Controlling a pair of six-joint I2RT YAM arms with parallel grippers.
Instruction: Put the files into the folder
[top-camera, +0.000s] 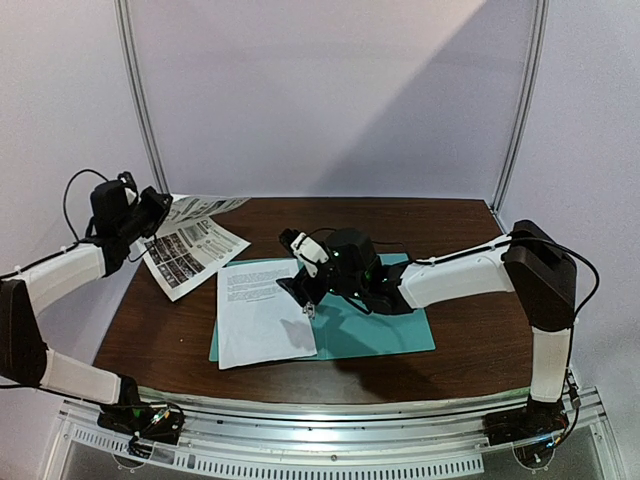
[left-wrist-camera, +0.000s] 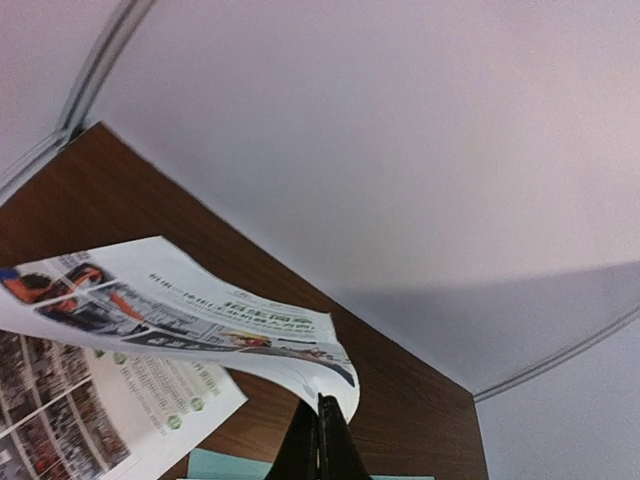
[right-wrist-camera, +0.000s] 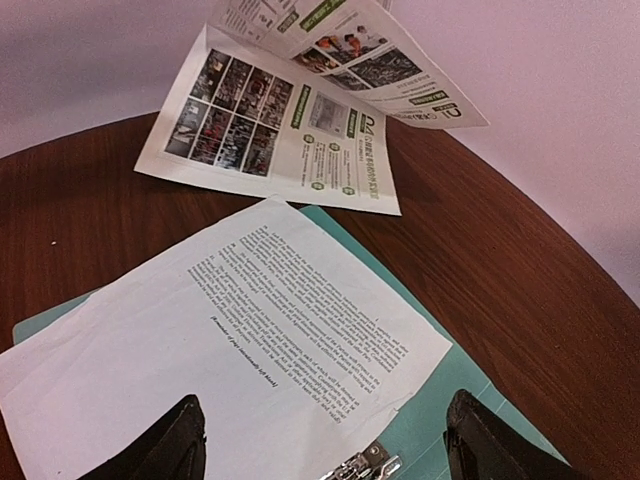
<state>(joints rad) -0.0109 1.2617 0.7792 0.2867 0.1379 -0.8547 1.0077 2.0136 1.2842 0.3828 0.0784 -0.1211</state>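
Note:
The teal folder (top-camera: 380, 330) lies open and flat at the table's centre. The white text sheet (top-camera: 262, 312) lies on its left part and overhangs the near edge. My right gripper (top-camera: 305, 290) hovers open over that sheet's right edge. In the right wrist view (right-wrist-camera: 325, 420) it is empty, above the sheet (right-wrist-camera: 240, 330), the folder (right-wrist-camera: 440, 415) and the metal clip (right-wrist-camera: 362, 466). My left gripper (top-camera: 150, 212) at the far left is shut on a corner of the colourful sheet (left-wrist-camera: 200, 320), holding it lifted and curled off the table.
A second colourful printed page (top-camera: 190, 250) hangs under the lifted one; I cannot tell if they are joined. The table's left edge (top-camera: 130, 300) is close to it. White walls and metal frame posts (top-camera: 140, 100) surround the table.

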